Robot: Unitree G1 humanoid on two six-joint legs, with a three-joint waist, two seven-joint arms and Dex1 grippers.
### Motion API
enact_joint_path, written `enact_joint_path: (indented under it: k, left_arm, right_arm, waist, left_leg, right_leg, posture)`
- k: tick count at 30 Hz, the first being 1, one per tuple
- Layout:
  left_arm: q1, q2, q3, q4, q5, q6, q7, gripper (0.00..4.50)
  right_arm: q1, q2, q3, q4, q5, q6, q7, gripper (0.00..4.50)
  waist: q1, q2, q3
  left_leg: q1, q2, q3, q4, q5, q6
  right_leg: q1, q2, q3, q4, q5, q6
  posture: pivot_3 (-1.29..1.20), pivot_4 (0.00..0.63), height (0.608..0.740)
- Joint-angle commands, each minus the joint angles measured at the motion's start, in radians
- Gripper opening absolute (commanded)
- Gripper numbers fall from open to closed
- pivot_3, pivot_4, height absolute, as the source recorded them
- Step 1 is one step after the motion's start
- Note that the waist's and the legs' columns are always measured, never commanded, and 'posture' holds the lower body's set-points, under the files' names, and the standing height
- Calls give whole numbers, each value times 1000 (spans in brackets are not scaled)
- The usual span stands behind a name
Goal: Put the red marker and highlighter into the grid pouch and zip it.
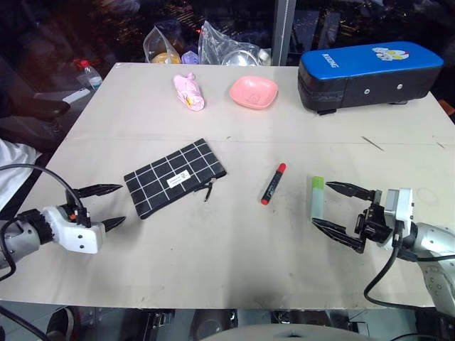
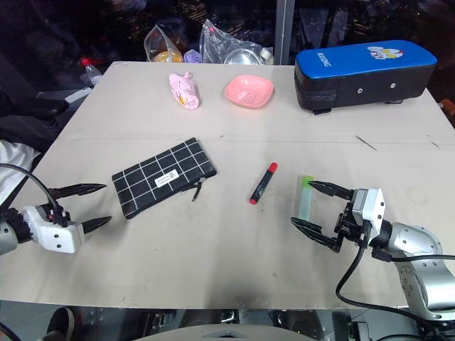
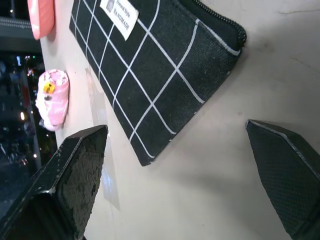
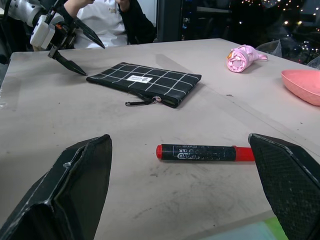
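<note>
on the table (image 1: 213, 284), marker (image 1: 273, 184) and highlighter (image 1: 316, 198) lie outside the pouch (image 1: 174, 177); both grippers, left gripper (image 1: 106, 207) and right gripper (image 1: 340, 209), are released, nothing packed.

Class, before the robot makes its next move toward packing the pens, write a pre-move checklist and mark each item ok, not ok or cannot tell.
1. Right gripper open and empty: ok, jaws stand wide either side of the highlighter, not clamped.
2. Left gripper open and empty: ok, just beside the grid pouch, not touching.
3. Red marker free to pick: ok, lying alone on the table between pouch and highlighter.
4. Pouch open to receive pens: cannot tell; the zipper pull lies along the pouch's near edge, but no gap or lining shows.
5. Pouch lying flat: ok.
6. Pens in pouch: not ok, both outside.
</note>
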Motion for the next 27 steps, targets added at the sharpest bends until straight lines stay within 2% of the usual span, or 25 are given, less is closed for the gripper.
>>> enact_joint_path:
  k: [1,9,18,22,27]
  left_arm:
    - [-38,-36,-40,-20,40,5,19,4500]
    - [-129,-131,-103,-28,78,3,44,4500]
    - [-177,-204,-119,-52,81,58,95,4500]
    - [-178,-260,-99,-74,15,100,101,4500]
    - [-170,-297,-79,-151,10,159,135,4500]
  right_arm:
    - [4,-5,-29,-17,7,-13,-7,4421]
    - [10,-6,-31,-19,1,-14,-15,4421]
    - [10,-12,-35,-27,2,-8,-30,4421]
    - [3,-9,-31,-22,-3,-11,-38,4421]
    - [-7,-6,-24,-18,-7,-12,-45,4421]
  waist:
    - [9,1,-1]
    - [43,11,-6]
    - [41,10,-7]
    - [41,10,-7]
    - [36,10,-7]
  left_leg:
    - [0,0,1,0,0,0]
    - [0,-2,5,2,0,0]
    - [0,-3,3,2,0,0]
    - [0,-2,3,3,0,0]
    - [0,-1,1,6,0,0]
  right_leg:
    - [0,0,0,0,0,0]
    - [0,-1,0,0,0,0]
    - [1,-1,0,1,0,0]
    - [1,-1,0,1,0,0]
    - [1,1,0,2,0,0]
  posture:
    - [0,150,740]
    - [0,150,740]
    - [0,150,740]
    - [0,150,740]
    - [0,150,740]
